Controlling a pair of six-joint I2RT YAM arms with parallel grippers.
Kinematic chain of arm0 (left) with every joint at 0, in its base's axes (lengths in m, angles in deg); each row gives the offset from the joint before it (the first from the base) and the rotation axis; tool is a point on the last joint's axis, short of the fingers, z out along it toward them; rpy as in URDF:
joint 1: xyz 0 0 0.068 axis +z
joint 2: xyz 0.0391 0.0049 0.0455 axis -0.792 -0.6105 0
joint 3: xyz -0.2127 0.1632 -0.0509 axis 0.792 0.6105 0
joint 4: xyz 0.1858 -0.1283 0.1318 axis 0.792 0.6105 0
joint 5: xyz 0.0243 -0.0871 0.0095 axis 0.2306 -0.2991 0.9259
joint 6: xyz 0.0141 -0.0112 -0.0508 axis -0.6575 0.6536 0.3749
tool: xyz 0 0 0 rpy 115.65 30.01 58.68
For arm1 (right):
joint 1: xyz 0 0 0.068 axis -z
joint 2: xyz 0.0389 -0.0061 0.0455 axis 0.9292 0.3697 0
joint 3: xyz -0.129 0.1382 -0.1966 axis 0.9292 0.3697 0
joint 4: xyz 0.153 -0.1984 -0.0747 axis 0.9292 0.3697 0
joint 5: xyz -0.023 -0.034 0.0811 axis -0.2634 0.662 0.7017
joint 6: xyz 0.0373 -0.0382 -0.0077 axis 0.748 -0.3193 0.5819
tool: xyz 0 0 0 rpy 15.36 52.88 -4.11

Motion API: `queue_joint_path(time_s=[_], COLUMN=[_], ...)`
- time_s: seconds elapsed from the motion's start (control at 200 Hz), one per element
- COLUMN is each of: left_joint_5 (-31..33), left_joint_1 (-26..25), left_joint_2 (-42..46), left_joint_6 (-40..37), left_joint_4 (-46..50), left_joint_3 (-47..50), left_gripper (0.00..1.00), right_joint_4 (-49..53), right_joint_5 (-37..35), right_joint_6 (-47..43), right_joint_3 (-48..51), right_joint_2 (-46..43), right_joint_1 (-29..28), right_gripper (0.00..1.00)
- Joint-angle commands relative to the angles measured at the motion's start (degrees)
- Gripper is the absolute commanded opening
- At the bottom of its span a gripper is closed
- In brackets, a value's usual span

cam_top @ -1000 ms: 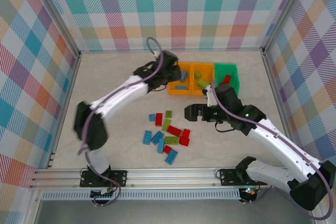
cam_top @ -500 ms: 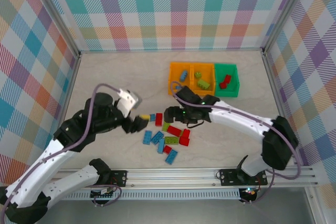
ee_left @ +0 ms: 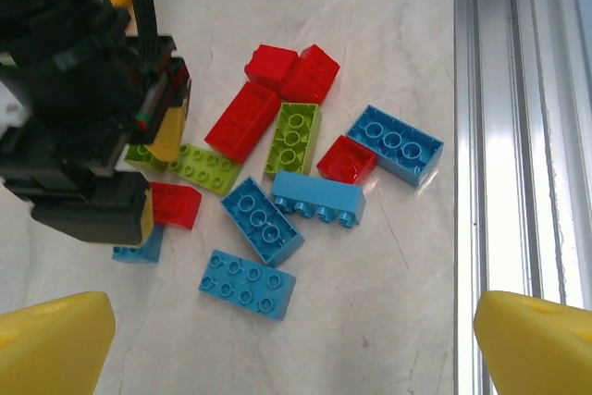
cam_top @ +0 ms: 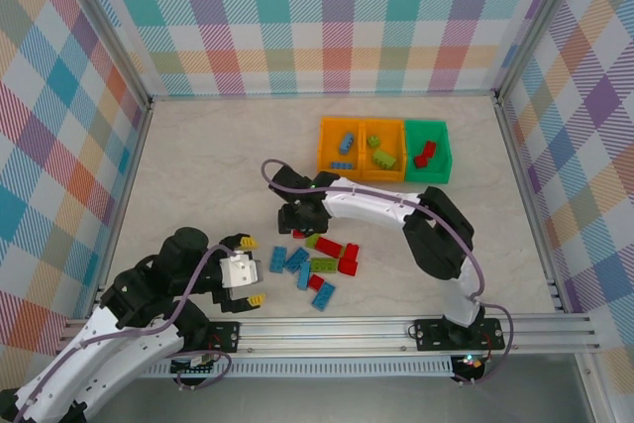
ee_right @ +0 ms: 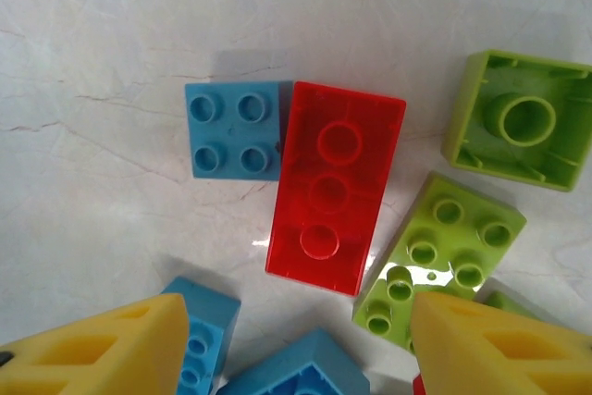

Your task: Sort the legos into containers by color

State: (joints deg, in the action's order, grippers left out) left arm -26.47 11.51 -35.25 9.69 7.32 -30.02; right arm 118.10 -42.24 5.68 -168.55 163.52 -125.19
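Loose legos (cam_top: 319,263) in blue, lime and red lie in a pile at the table's middle front. My right gripper (cam_top: 297,217) hovers open over the pile's upper left; between its yellow fingertips (ee_right: 92,349) lie an upside-down red brick (ee_right: 335,187), a small blue brick (ee_right: 233,129) and a lime brick (ee_right: 439,252). My left gripper (cam_top: 251,270) stands open and empty left of the pile, facing a blue brick (ee_left: 247,283). At the back stand two orange bins (cam_top: 342,167) (cam_top: 365,151) and a green bin (cam_top: 444,156), holding blue, lime and red bricks.
The right arm's black gripper body (ee_left: 83,136) covers the pile's far-left bricks in the left wrist view. An aluminium rail (ee_left: 518,136) runs along the table's front edge, close to the pile. Checked walls close the table on three sides.
The left arm pulled back from the orange bins to the front left of the table. The right gripper swept left from beside the bins to above the pile's upper-left bricks.
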Motion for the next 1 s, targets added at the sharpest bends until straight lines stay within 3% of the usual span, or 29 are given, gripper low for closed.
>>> queue_joint_path(time_s=[0.0, 0.155, 0.425, 0.59, 0.895, 0.995], left_joint_5=[-0.8, -0.86, -1.87, -2.15, -2.48, -2.85], left_joint_1=[-0.41, -0.42, -0.4, -0.38, -0.39, -0.34], left_joint_2=[1.9, 4.49, 4.63, 5.14, 6.83, 6.19], left_joint_6=[-2.37, -2.37, -2.29, -2.38, -2.32, 0.97], left_joint_4=[-4.42, -5.34, -6.0, -6.22, -7.54, -10.28], left_joint_3=[1.03, 2.38, 2.83, 3.08, 4.06, 3.73], left_gripper=[1.0, 1.0, 1.0, 1.0, 1.0, 1.0], right_joint_4=[4.63, 4.98, 6.59, 6.4, 0.73, -0.68], right_joint_5=[-1.88, -2.37, -4.16, -4.57, -9.91, -12.52], right_joint_6=[-0.38, -1.4, -2.44, -2.55, -4.52, -5.39], right_joint_3=[-3.15, -5.33, -7.82, -7.22, 2.8, 7.55], right_joint_2=[3.53, 6.67, 9.97, 8.38, -9.33, -16.4], right_joint_1=[-0.35, -0.44, -0.43, -0.46, 0.07, 1.45], right_gripper=[0.65, 0.62, 0.42, 0.38, 0.3, 0.3])
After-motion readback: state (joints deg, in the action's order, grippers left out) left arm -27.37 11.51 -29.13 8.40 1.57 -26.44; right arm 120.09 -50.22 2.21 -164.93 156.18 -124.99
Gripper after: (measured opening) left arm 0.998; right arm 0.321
